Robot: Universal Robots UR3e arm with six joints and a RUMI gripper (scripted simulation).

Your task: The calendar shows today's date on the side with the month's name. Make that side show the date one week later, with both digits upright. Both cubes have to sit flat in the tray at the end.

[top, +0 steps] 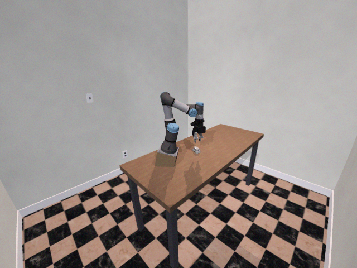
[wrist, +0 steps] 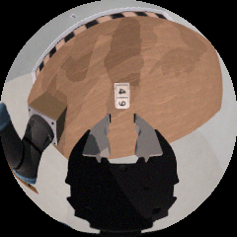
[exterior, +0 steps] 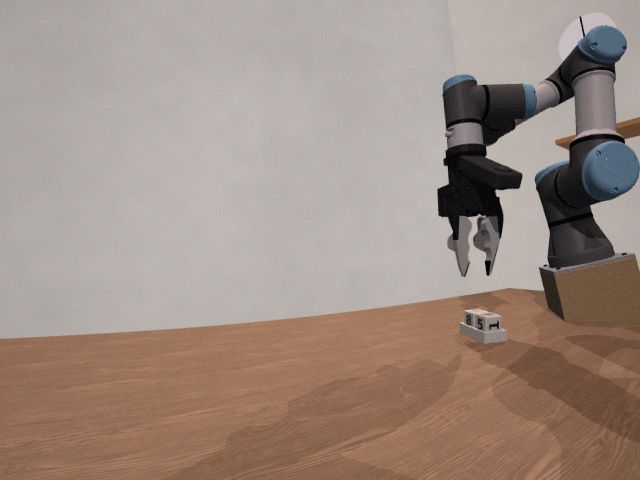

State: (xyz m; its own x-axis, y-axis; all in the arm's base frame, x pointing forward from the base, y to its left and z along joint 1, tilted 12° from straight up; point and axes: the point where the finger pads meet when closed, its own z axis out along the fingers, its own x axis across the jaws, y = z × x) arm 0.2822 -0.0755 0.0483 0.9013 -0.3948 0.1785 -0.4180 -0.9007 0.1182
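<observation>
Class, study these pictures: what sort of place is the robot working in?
Probably a plain indoor room set up as a test space: bare grey walls, a checkered tile floor, and one wooden table carrying the arm's base and a small block calendar.
</observation>
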